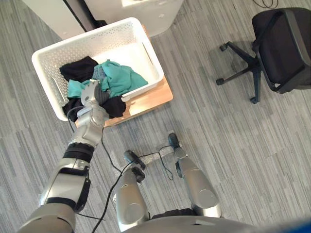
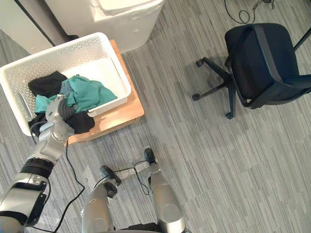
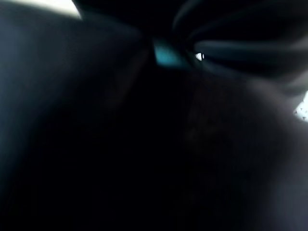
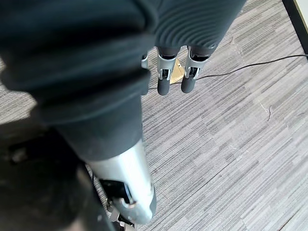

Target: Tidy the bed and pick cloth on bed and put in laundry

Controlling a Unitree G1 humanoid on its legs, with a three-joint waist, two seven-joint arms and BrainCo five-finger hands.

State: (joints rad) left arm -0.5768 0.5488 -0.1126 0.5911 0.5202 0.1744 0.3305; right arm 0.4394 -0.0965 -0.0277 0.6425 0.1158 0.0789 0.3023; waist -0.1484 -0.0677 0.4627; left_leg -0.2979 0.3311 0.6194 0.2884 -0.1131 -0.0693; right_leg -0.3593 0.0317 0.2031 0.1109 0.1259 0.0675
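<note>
Perforated plastic basket (image 1: 151, 57), soft matt cloth (image 1: 122, 78), wooden nightstand (image 1: 151, 100).

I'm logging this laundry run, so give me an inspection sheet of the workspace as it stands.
Surface: grey striped floor; a wooden nightstand stands under the basket.
Job's things: white basket holds teal cloth and black cloth, which hangs over the near rim.
Clutter: nothing seen.
Hands: left hand is at the basket's near side, among the cloth. Right hand hangs over the floor with straight fingers and holds nothing.
Cables: a black cable lies on the floor beyond the chair.
Surroundings: black office chair; white unit behind the basket.
</note>
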